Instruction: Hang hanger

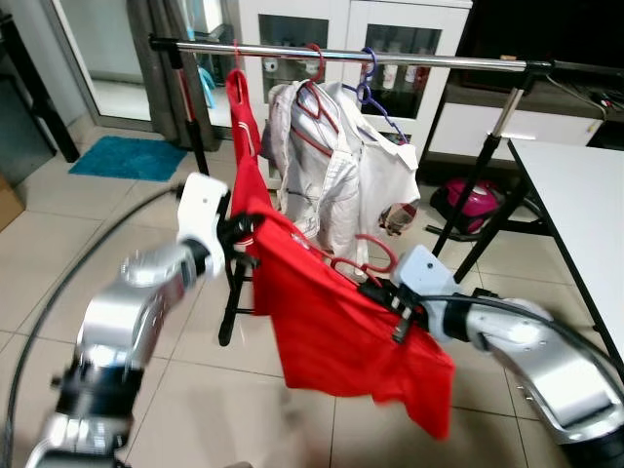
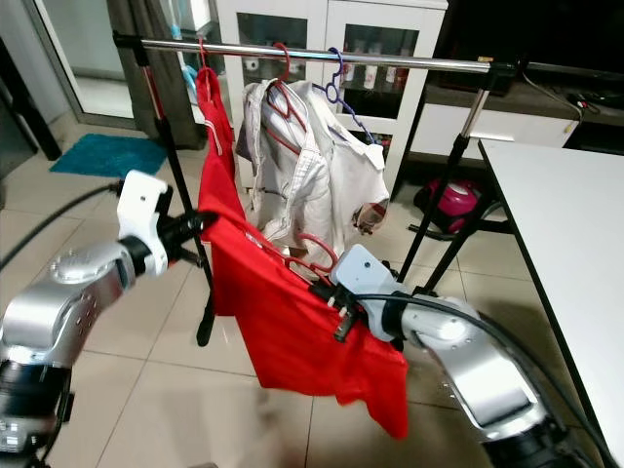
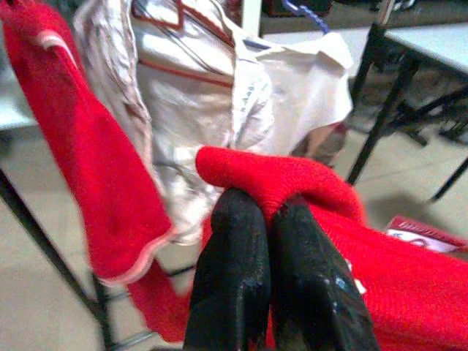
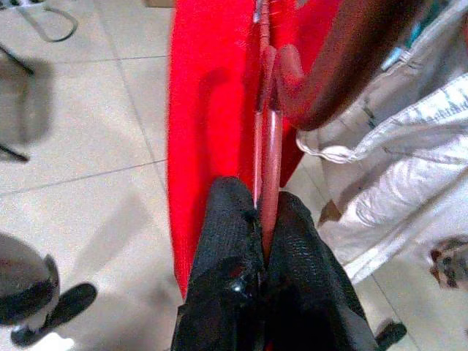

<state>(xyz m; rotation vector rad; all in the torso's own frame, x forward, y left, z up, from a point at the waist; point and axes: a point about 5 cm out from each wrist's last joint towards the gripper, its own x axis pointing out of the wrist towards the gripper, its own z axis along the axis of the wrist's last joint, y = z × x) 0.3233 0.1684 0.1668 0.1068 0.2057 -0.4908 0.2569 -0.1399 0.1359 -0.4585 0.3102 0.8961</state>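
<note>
Both arms raised forward below clothes rail. Red garment stretched between them. Left end effector pinching garment's upper edge. Right end effector clamped on red hanger, low beside white shirt.

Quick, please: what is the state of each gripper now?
Left gripper: closed on the red garment.
Right gripper: closed on the red hanger.
</note>
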